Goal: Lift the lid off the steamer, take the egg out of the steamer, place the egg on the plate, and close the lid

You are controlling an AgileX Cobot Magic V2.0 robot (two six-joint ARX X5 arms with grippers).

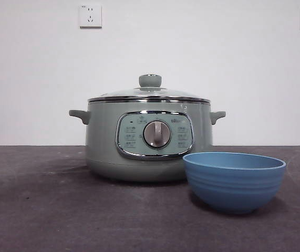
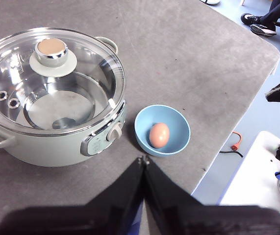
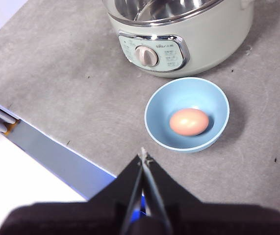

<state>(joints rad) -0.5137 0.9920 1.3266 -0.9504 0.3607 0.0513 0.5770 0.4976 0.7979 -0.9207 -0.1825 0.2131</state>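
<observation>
The steamer (image 1: 147, 144) stands on the grey counter (image 1: 44, 210) with its control panel and silver dial (image 1: 156, 134) facing the front camera, and the lid (image 1: 150, 94) sits closed on its rim, the round green knob (image 1: 150, 80) upright at the centre. Through the glass, the left wrist view shows the bare metal inside of the pot. The plate (image 1: 234, 180), a deep blue bowl, rests on the counter just beside the steamer's front, on the dial side, apart from the pot's wall. The egg (image 3: 189, 121) lies in the bottom of the plate, brown and on its side, seen from both wrist cameras. Neither arm shows in the front view. The left gripper (image 2: 143, 160) hangs high above the counter's near edge, tilted down toward the steamer and the plate, well apart from both; its jaws are pressed together, tips meeting in a point, holding nothing. The right gripper (image 3: 143, 155) is likewise raised over the counter's edge, looking down on the plate and the steamer's panel from well away, its jaws also pressed together and empty. Two white wall sockets (image 1: 90, 16) are on the wall behind.
</observation>
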